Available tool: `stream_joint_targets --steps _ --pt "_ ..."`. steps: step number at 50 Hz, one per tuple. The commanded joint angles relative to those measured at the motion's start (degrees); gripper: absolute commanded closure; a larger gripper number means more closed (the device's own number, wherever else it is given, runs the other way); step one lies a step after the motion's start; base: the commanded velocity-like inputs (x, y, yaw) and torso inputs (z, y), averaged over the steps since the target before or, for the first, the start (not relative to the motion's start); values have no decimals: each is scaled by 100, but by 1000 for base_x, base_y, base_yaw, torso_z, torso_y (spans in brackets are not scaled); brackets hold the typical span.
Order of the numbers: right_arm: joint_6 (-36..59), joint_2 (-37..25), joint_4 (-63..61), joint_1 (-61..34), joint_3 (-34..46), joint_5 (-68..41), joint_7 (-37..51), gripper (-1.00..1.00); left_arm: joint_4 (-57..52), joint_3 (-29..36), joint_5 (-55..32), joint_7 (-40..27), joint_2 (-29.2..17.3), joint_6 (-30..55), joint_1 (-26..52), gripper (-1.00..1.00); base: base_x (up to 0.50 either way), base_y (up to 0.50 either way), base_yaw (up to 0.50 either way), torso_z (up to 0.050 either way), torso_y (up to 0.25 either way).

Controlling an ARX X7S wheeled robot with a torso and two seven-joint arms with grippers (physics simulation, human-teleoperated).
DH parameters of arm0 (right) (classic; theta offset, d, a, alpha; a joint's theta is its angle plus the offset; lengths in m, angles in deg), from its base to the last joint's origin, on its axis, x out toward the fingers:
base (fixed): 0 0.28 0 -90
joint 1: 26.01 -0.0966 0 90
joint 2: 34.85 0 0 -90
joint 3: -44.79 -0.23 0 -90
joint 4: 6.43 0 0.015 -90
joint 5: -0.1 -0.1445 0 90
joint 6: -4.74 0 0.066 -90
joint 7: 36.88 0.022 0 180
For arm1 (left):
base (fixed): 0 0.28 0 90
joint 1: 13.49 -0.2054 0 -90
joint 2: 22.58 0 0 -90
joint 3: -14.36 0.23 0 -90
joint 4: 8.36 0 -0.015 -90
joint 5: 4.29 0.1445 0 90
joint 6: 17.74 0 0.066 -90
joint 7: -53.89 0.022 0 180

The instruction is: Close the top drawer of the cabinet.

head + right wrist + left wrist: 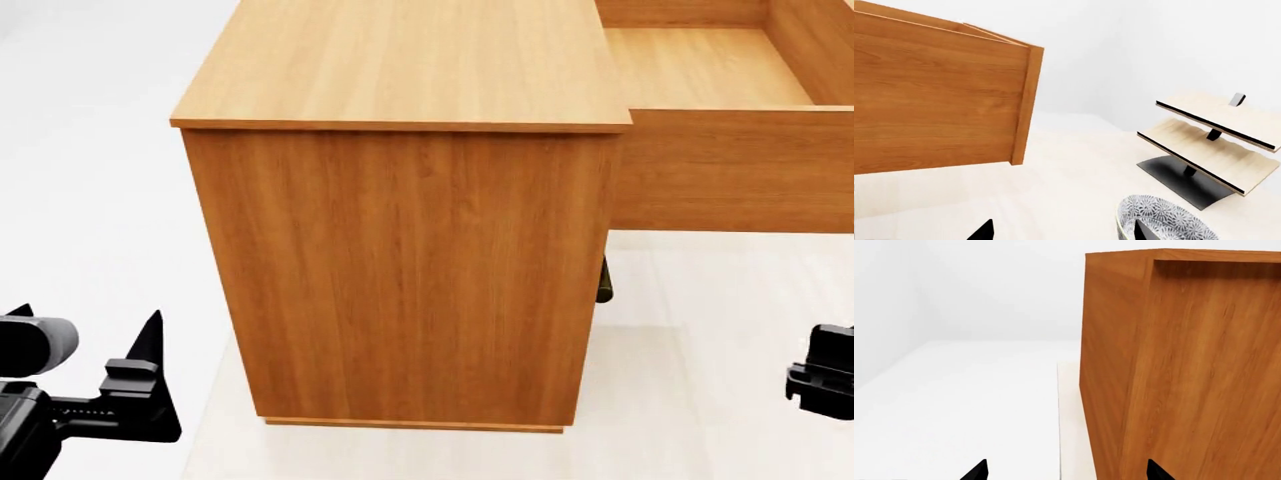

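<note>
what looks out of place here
The top drawer stands pulled far out of the cabinet, empty as far as it shows. Neither gripper touches it. Nothing looks spilled or damaged.

Bare simulated room: blank white walls [987,290], pale floor [694,380]; sparse furnishing, only wood-grain cabinet [400,280], slanted light-wood rack [1214,145], patterned bowl [1167,222].

Cabinet [400,280] and its open top drawer [727,170]: orange-brown wood grain, smooth satin finish; slanted rack [1211,145]: pale light wood shelves, finely ribbed, dark-edged, on a matt black base [1184,182]; bowl [1167,222]: grey-and-white leaf-patterned surface; gripper fingers [140,385]: matt black; floor [694,380]: pale, smooth.
</note>
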Motion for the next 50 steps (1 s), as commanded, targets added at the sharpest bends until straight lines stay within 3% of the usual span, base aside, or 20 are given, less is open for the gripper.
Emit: stream_joint_targets --steps 1,11,22,31,50 --pt "-376 -747 1729 -476 -608 423 308 -100 122 103 42 5 -22 -223 -138 -100 0 0 0 0 0" --pt "-474 -1297 3058 -1513 -266 893 664 -100 162 126 12 -10 -39 -250 -122 -100 0 0 0 0 0" --pt "-962 -1273 5195 -3446 686 1543 1274 -100 177 114 -14 -62 -81 -202 -70 -100 0 0 0 0 0" --pt "-3097 -776 9378 -5830 1684 2034 1916 -100 160 96 -44 -119 -88 -163 -46 -100 0 0 0 0 0" --pt "-3042 109 9394 -6080 3236 1152 1657 -100 104 -3 -137 -173 -97 -238 -210 -100 0 0 0 0 0"
